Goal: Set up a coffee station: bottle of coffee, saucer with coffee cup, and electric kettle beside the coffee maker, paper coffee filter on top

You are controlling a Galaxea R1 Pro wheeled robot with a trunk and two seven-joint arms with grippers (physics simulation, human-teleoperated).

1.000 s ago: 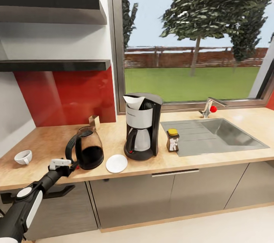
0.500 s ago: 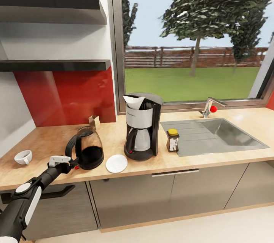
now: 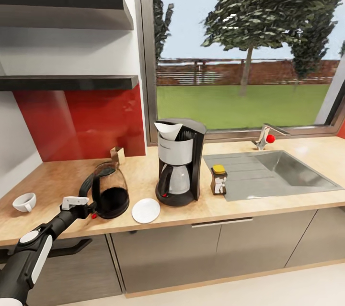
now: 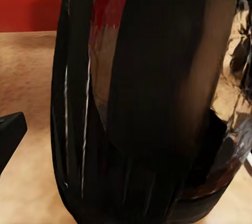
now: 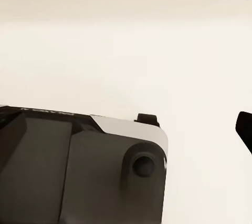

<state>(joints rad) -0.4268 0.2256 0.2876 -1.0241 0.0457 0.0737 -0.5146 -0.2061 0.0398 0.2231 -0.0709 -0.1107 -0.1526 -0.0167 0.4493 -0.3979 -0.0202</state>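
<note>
The black-and-silver coffee maker (image 3: 179, 168) stands on the countertop (image 3: 249, 203) with a white paper filter (image 3: 168, 129) on its top. To its right is the yellow-capped coffee bottle (image 3: 219, 180). At its left front lies the white saucer (image 3: 146, 210), with nothing on it. Further left stands the dark glass electric kettle (image 3: 111, 191) (image 4: 152, 103). My left gripper (image 3: 90, 210) is open at the kettle's handle, and one fingertip (image 4: 10, 134) shows beside it. The white coffee cup (image 3: 24, 202) stands upright at the counter's far left. A right fingertip (image 5: 244, 129) hangs over pale floor.
A steel sink (image 3: 273, 172) with a tap (image 3: 264, 136) takes up the right of the counter. Two dark shelves (image 3: 67, 82) hang on the wall above the left side. A small brown box (image 3: 117, 154) stands against the red backsplash. Part of my base (image 5: 79, 171) shows below the right arm.
The whole head view has shifted slightly, so the camera moved. My left gripper has stayed at the kettle's handle, a touch higher. Nothing on the counter has moved.
</note>
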